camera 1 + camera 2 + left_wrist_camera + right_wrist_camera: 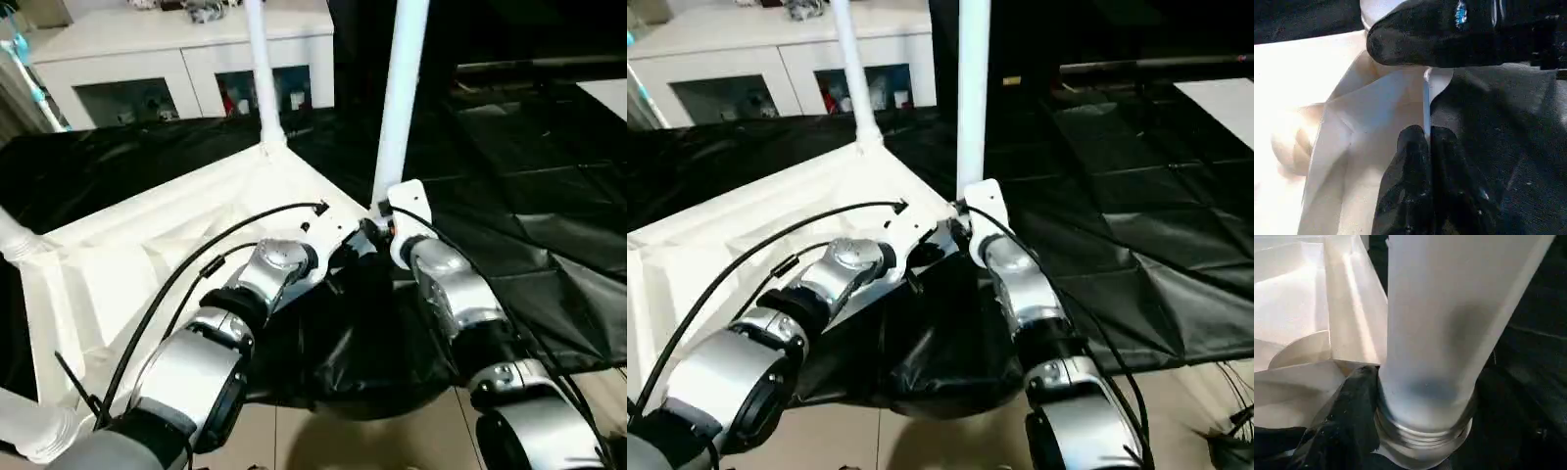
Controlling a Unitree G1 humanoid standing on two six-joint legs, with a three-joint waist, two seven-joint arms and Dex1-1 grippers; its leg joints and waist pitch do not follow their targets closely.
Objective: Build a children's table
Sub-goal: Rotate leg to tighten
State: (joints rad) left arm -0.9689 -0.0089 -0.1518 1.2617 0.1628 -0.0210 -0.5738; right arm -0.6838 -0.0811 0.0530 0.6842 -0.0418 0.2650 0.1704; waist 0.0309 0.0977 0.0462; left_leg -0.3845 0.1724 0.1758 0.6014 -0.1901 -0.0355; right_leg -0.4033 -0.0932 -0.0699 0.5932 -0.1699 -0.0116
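Note:
The children's table top [127, 255] lies upside down on the black-covered work table. One white leg [263, 78] stands upright in the far corner socket. A second leg [402, 98] stands in the near right corner socket. My right gripper [378, 231] is closed around this leg's base, and one black finger [1352, 426] presses against the leg [1440, 333] just above its threaded end. My left gripper [1426, 147] is shut on the top's thin raised rim [1426, 105] beside that corner. Two more legs [15, 240] [29, 426] show at the left edge.
A white cabinet [186, 59] with glass doors stands behind the work table. The black cover [549, 225] stretches to the right, with a white sheet [607, 93] at its far right. Pale floor [343, 441] shows below the table's near edge.

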